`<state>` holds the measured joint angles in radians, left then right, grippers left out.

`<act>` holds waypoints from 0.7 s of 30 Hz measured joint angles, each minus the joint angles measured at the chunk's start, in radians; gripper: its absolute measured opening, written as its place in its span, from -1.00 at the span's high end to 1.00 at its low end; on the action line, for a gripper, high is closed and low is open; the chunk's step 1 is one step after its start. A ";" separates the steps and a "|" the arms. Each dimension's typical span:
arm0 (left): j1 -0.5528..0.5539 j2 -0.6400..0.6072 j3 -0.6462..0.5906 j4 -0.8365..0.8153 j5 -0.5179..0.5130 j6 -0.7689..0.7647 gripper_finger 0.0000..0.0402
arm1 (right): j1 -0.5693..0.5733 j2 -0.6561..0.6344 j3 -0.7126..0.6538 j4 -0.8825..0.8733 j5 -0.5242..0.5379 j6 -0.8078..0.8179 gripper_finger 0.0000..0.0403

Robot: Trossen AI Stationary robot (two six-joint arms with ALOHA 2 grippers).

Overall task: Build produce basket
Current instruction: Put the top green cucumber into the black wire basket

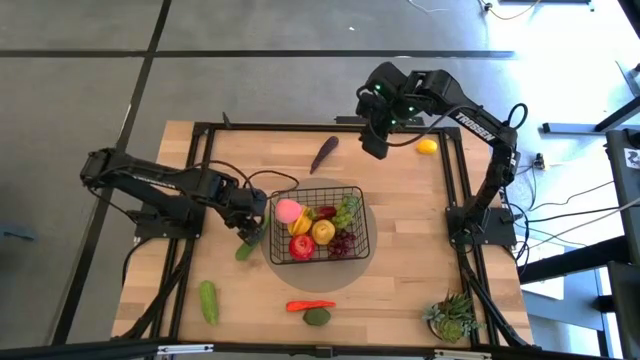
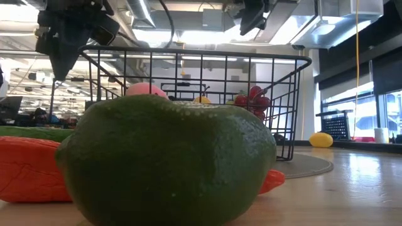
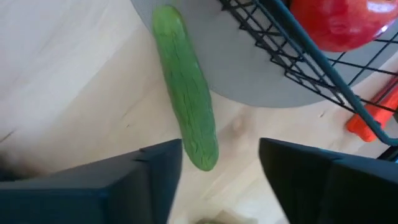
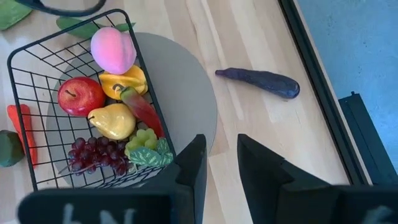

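The black wire basket [image 1: 358, 215] stands on a grey round mat at the table's middle. It holds a pink peach [image 1: 289, 210], a red apple, yellow fruit, green grapes and dark red grapes. My left gripper [image 1: 256, 228] is open just left of the basket, above a cucumber [image 3: 185, 87] that lies flat on the table with one end on the mat. The cucumber's near end shows between the fingers, and they do not touch it. My right gripper [image 4: 221, 163] is raised near the far edge, empty, its fingers a narrow gap apart. Below it lies a purple eggplant [image 1: 323, 153].
A lemon [image 1: 427, 147] lies at the far right. A second cucumber [image 1: 208, 301], a red chilli [image 1: 310, 305] and a green fruit [image 1: 317, 317] lie near the front edge. A spiky potted plant [image 1: 452, 316] stands at the front right corner.
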<state>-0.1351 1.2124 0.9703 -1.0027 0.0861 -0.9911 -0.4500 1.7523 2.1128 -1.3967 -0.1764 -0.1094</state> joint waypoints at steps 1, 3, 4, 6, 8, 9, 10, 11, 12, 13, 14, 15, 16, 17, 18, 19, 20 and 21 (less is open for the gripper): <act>-0.006 0.008 0.000 -0.008 0.005 0.007 -0.12 | 0.000 0.000 0.000 0.004 0.000 0.001 0.59; -0.025 0.020 -0.006 -0.054 -0.003 0.037 -0.24 | 0.000 0.000 0.000 0.012 0.000 -0.001 0.59; -0.034 0.026 -0.013 -0.070 -0.012 0.052 -0.28 | 0.000 0.000 0.000 0.016 0.000 -0.001 0.59; -0.049 0.034 -0.046 -0.038 -0.018 0.046 -0.33 | 0.000 0.000 0.000 0.023 0.000 0.001 0.59; -0.069 0.031 -0.089 0.026 -0.020 0.003 -0.34 | 0.000 0.000 0.000 0.032 0.000 -0.001 0.59; -0.079 0.031 -0.113 0.072 -0.019 -0.008 -0.34 | 0.000 0.000 0.000 0.037 0.000 -0.001 0.59; -0.089 0.032 -0.135 0.117 -0.017 -0.014 -0.35 | 0.000 0.000 0.000 0.043 0.000 0.000 0.59; -0.097 0.032 -0.155 0.147 -0.018 -0.016 -0.35 | 0.000 0.000 0.000 0.049 0.000 0.000 0.59; -0.100 0.032 -0.171 0.166 -0.020 -0.018 -0.35 | 0.000 0.000 0.000 0.050 0.000 0.000 0.59; -0.102 0.032 -0.184 0.185 -0.021 -0.022 -0.35 | 0.000 0.000 0.000 0.050 0.000 0.000 0.59; -0.104 0.032 -0.195 0.203 -0.024 -0.025 -0.35 | 0.000 0.000 0.000 0.053 0.000 -0.001 0.59; -0.107 0.032 -0.205 0.216 -0.029 -0.029 -0.35 | 0.000 0.000 0.000 0.055 0.000 -0.001 0.59; -0.108 0.031 -0.214 0.217 -0.032 -0.038 -0.35 | 0.000 0.000 0.000 0.055 0.000 0.000 0.59; -0.108 0.031 -0.222 0.217 -0.043 -0.049 -0.35 | 0.000 0.000 0.000 0.055 0.000 0.000 0.59; -0.108 0.031 -0.232 0.216 -0.063 -0.051 -0.35 | 0.000 0.000 0.000 0.055 0.000 0.000 0.59; -0.108 0.031 -0.243 0.218 -0.080 -0.053 -0.35 | 0.000 0.000 0.000 0.055 0.000 -0.001 0.59; -0.108 0.031 -0.256 0.223 -0.092 -0.057 -0.35 | 0.000 0.000 0.000 0.055 0.000 -0.001 0.59; -0.107 0.031 -0.272 0.235 -0.098 -0.068 -0.35 | 0.000 0.000 0.000 0.055 0.000 0.000 0.59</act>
<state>-0.2424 1.2438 0.6981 -0.7672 -0.0121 -1.0587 -0.4496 1.7527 2.1128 -1.3417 -0.1764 -0.1098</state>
